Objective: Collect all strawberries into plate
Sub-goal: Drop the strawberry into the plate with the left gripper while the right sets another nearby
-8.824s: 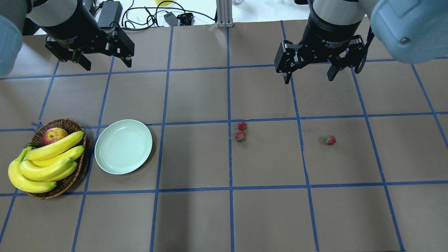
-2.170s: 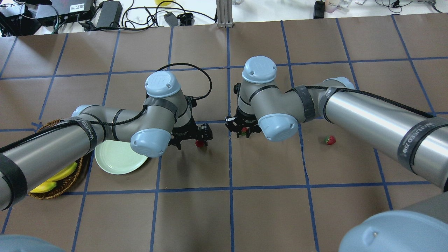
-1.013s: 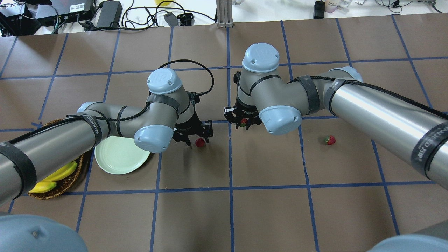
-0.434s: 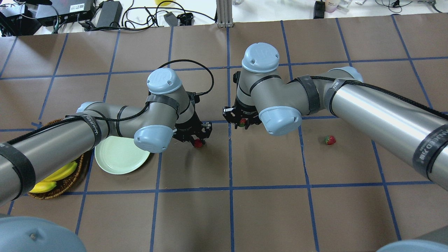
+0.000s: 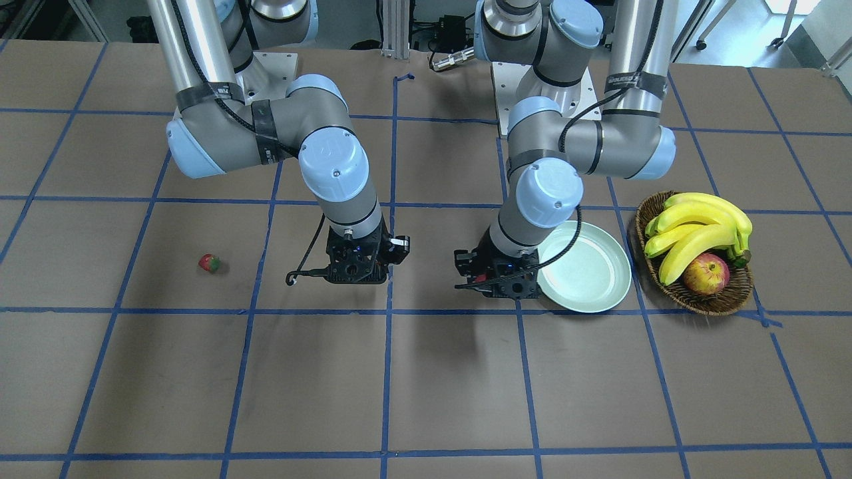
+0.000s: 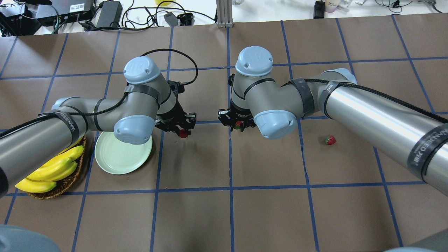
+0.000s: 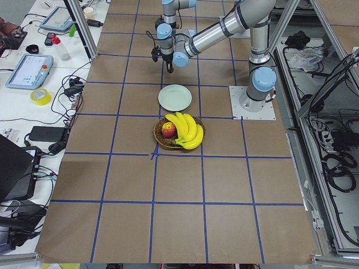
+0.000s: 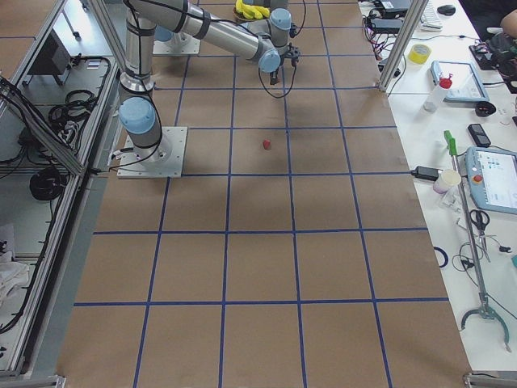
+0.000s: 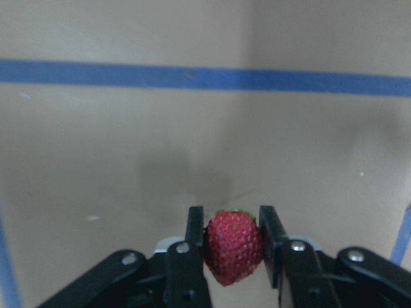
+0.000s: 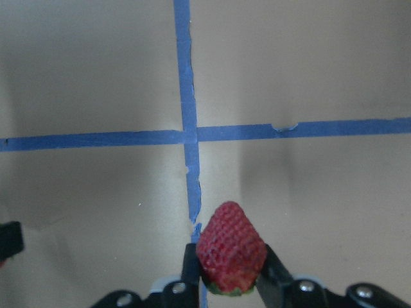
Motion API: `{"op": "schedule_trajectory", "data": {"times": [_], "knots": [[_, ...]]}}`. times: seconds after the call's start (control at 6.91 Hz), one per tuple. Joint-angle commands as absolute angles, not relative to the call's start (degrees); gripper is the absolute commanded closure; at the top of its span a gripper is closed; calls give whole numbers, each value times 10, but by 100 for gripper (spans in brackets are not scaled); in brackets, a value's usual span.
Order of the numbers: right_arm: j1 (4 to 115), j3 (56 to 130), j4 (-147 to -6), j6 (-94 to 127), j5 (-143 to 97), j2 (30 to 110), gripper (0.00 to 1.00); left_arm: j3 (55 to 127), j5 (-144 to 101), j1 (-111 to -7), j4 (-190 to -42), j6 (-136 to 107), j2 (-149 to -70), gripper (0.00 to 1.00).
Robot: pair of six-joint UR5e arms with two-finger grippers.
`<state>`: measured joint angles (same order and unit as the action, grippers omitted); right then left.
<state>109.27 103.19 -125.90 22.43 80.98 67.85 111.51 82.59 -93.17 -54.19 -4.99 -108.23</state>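
Nearest to me, on the left wrist camera, the left gripper (image 9: 232, 221) is clamped on the first strawberry (image 9: 234, 253). Both black fingers (image 9: 194, 224) press against its sides, and a bit of green cap shows at its far end. Beyond the berry I see brown paper (image 9: 128, 160) with one blue tape line (image 9: 205, 77) running across it.

On the right wrist camera, the right gripper (image 10: 230, 258) is likewise closed around the second strawberry (image 10: 230, 244). Its red tip points away from the lens and its green cap sits down between the fingers. Two tape lines cross on the paper beneath that berry.

Pulling back to the overhead camera, I find both grippers near the middle of the table (image 6: 266, 217). They face each other across a tape line, close but not touching. The left one hangs just beside the right edge of the plate (image 6: 115, 162), over bare paper rather than over the plate itself. The shadows in the front camera suggest both berries are held off the surface.

Farther out on the right side, the third strawberry (image 6: 329, 140) lies alone on the paper, well apart from both grippers. At the far left, just beyond the plate, the wicker basket (image 6: 66, 183) carries bananas (image 6: 52, 168). The front camera shows an apple (image 5: 705, 274) tucked in it too.
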Motion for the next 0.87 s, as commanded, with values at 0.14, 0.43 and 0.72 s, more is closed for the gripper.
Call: {"op": "schedule_trajectory", "data": {"times": [0.14, 0.43, 0.72], "knots": [[1169, 1014, -1340, 295, 757, 612, 88, 1119, 864, -807, -576, 108, -1048, 100], [1183, 1005, -1348, 305, 764, 595, 40, 1123, 899, -764, -577, 196, -1049, 100], [1182, 1004, -1341, 304, 768, 600, 0, 1134, 909, -750, -577, 208, -1056, 77]]}}
